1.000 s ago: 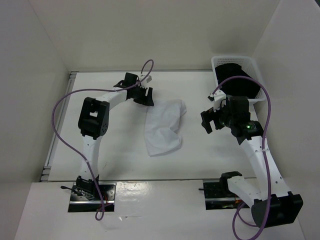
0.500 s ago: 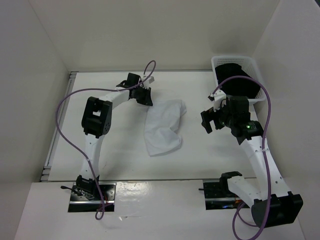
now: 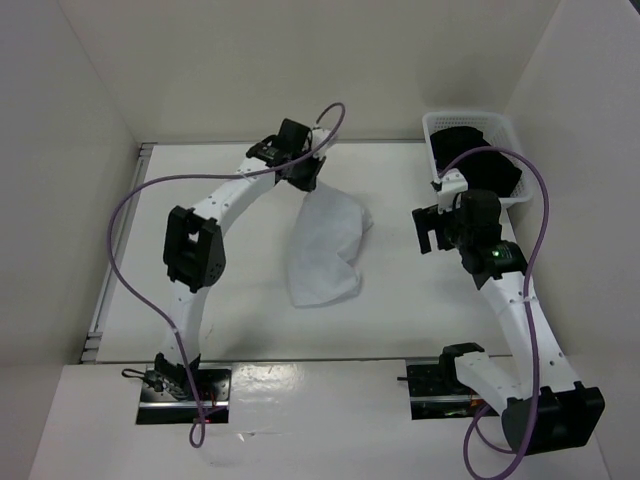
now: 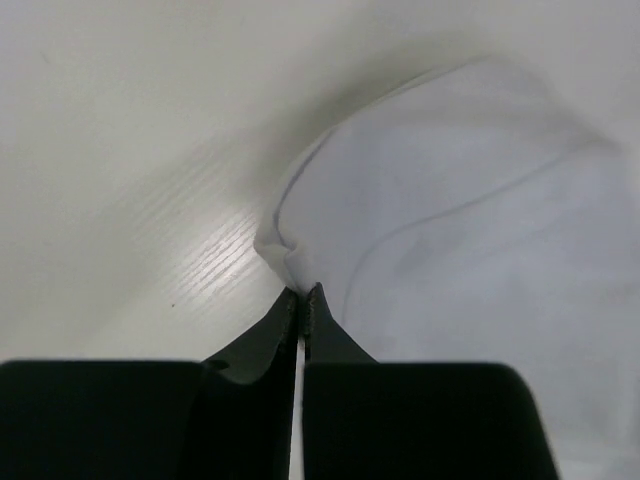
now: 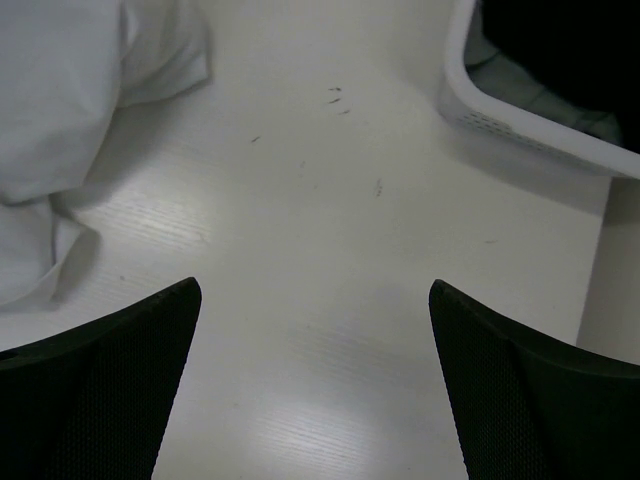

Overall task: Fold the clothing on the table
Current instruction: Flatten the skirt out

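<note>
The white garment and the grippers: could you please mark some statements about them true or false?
1. The left gripper is shut on an edge of the white garment. True.
2. Both grippers grip the garment. False: the right gripper is open over the table, holding nothing.
3. The basket holds a black garment. True.
4. The white garment lies in the basket. False: it lies on the table, apart from the basket.

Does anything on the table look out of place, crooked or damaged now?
Nothing is spilled or damaged. Only the clothing lies crumpled and askew on the table, one corner pinched in the left gripper, not yet folded.
</note>
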`<action>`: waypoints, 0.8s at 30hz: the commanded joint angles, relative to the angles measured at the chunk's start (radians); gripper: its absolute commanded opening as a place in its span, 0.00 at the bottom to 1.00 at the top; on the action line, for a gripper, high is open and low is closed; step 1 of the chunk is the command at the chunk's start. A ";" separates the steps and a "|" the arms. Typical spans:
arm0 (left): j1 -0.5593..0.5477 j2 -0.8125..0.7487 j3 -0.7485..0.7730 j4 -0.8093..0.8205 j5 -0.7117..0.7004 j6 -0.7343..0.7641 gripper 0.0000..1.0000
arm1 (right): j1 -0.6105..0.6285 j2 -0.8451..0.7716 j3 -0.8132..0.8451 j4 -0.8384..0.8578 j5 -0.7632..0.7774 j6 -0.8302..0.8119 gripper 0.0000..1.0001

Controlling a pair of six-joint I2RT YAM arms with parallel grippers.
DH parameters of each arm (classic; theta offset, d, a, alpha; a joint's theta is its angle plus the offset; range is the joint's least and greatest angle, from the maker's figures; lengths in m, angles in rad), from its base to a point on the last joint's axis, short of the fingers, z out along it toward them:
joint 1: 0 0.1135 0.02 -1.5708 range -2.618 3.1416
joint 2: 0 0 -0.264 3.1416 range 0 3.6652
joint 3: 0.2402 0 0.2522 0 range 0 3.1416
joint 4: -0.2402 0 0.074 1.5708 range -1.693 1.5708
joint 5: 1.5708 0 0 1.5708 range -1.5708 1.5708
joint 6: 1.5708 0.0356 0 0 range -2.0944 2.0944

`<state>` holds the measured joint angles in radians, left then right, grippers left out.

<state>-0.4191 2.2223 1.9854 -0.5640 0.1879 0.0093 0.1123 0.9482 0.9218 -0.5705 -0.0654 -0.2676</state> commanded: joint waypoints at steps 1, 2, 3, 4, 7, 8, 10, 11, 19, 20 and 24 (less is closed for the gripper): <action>-0.113 -0.211 0.147 -0.092 -0.148 0.087 0.00 | -0.017 0.000 -0.008 0.107 0.154 0.061 0.99; -0.162 -0.226 0.173 -0.130 -0.160 0.087 0.00 | -0.017 0.000 -0.008 0.107 0.164 0.070 0.99; -0.188 -0.254 0.229 -0.151 -0.172 0.098 0.00 | -0.017 -0.011 -0.008 0.107 0.176 0.070 0.99; -0.213 -0.265 0.259 -0.171 -0.173 0.107 0.00 | -0.026 -0.020 -0.008 0.119 0.176 0.079 0.99; -0.309 -0.283 0.366 -0.263 -0.183 0.107 0.00 | -0.036 -0.032 -0.017 0.120 0.187 0.079 0.99; -0.328 -0.283 0.456 -0.322 -0.170 0.107 0.00 | -0.036 -0.032 -0.017 0.129 0.187 0.088 0.99; -0.377 -0.271 0.554 -0.387 -0.131 0.107 0.00 | -0.046 -0.042 -0.017 0.129 0.187 0.088 0.99; -0.391 -0.282 0.558 -0.398 -0.131 0.107 0.00 | -0.059 -0.052 -0.017 0.129 0.187 0.088 0.99; -0.382 -0.567 0.201 -0.263 -0.234 0.150 0.00 | -0.079 -0.072 -0.017 0.138 0.176 0.097 0.99; -0.367 -0.605 0.035 -0.193 -0.234 0.150 0.00 | -0.079 -0.072 -0.017 0.138 0.176 0.097 0.99; -0.250 -0.794 -0.370 -0.038 -0.219 0.150 0.03 | -0.079 -0.072 -0.017 0.138 0.156 0.088 0.99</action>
<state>-0.7422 1.5261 1.8473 -0.7650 -0.0078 0.1368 0.0410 0.8917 0.9081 -0.4877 0.0959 -0.1799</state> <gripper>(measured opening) 0.031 0.987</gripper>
